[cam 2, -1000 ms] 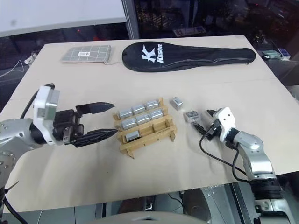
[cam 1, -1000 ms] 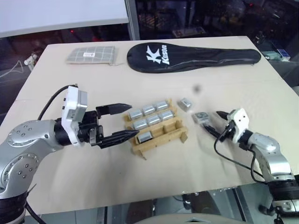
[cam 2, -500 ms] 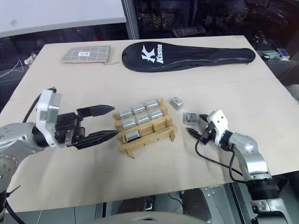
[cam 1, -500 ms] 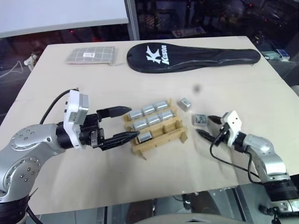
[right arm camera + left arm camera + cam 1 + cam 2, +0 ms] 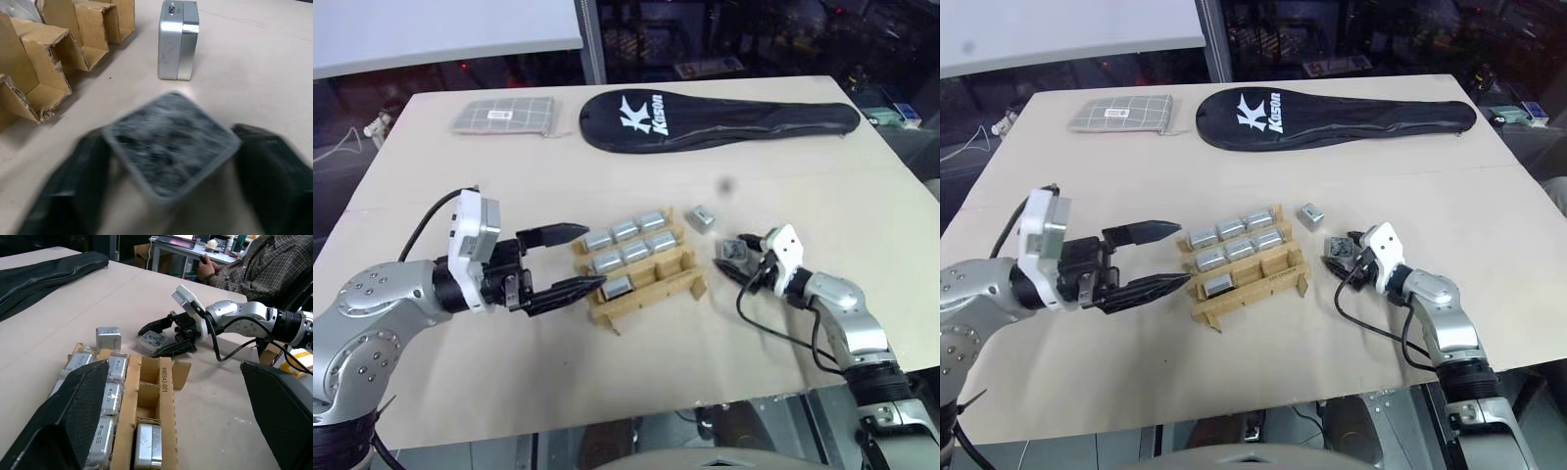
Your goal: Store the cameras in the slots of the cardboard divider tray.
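The cardboard divider tray (image 5: 661, 286) lies at the table's middle. Several silver cameras (image 5: 625, 231) fill its two far rows, and one (image 5: 619, 286) sits in the near row's left slot; the other two near slots are bare. One loose camera (image 5: 702, 218) stands just right of the tray. Another camera (image 5: 168, 147), dark face up, rests on the table with my right gripper (image 5: 736, 257) shut on its two corners. My left gripper (image 5: 595, 257) hangs open at the tray's left end, holding nothing.
A long black racket case (image 5: 720, 119) and a grey checked pouch (image 5: 502, 116) lie along the table's far side. A seated person (image 5: 264, 264) is beyond the table's right edge. Bare tabletop lies in front of the tray.
My right gripper slid left to the dark-faced camera and its fingers closed in on it. The left gripper has stayed where it was, open.
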Robot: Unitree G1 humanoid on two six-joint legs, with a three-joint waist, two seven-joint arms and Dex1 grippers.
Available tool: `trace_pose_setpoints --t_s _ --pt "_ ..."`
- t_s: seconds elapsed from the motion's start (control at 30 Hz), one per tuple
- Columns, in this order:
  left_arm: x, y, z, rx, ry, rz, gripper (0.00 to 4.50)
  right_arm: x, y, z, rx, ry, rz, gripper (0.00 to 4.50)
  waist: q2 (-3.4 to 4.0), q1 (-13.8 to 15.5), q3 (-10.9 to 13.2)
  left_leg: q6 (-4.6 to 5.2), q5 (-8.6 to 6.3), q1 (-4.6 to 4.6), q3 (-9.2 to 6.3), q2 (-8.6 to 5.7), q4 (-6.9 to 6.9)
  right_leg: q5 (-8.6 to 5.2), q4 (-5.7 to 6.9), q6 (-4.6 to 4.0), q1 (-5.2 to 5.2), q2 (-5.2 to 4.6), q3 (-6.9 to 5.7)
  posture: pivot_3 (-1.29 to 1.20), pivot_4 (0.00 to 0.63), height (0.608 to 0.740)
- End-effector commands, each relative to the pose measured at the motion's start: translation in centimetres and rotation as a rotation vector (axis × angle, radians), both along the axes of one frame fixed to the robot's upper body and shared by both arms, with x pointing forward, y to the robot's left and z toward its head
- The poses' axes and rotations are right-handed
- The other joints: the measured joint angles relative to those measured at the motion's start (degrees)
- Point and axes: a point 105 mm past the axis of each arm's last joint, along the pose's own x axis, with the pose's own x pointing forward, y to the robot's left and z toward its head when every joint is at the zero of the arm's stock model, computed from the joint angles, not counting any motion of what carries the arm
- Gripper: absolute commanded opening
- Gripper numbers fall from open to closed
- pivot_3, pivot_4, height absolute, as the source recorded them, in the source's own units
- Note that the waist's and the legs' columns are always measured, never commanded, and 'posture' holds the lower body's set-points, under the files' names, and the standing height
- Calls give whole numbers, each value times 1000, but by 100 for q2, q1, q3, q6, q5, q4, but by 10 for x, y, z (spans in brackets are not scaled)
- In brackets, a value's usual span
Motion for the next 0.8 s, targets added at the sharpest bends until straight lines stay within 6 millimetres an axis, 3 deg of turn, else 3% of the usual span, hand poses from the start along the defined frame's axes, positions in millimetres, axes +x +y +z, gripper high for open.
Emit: trace_pose_setpoints --t_s 0.03,0.23,0.33,0.6,0.8 --pt "-3 -2 3 0 -34 -15 4500 2 -3 11 4 -46 3 2620 0 0 0 0 0 0 0 0 0 0 0 0 0 0 0 0 150 740" --pt "-1 -4 -1 -12 -18 -7 4500 0 0 17 18 -68 17 2620 0 1 0 0 0 0 0 0 0 1 0 -1 0 0 0 0 150 740" --pt "2 -10 -5 -30 7 -22 4500 -2 7 38 -13 -172 72 2620 4 4 3 0 0 -1 -1 0 0 1 0 -2 0 0 -1 0 150 740" --pt "23 -36 -13 -119 102 -57 4500 -20 54 101 -109 -528 321 2620 4 4 3 0 0 -2 -5 -1 1 3 2 -1 0 1 -2 0 150 740" --pt "34 -55 -4 -223 177 -128 4500 -33 85 112 -339 -848 479 2620 3 5 3 -1 1 -10 -5 -3 1 16 0 17 -2 1 -8 0 150 740"
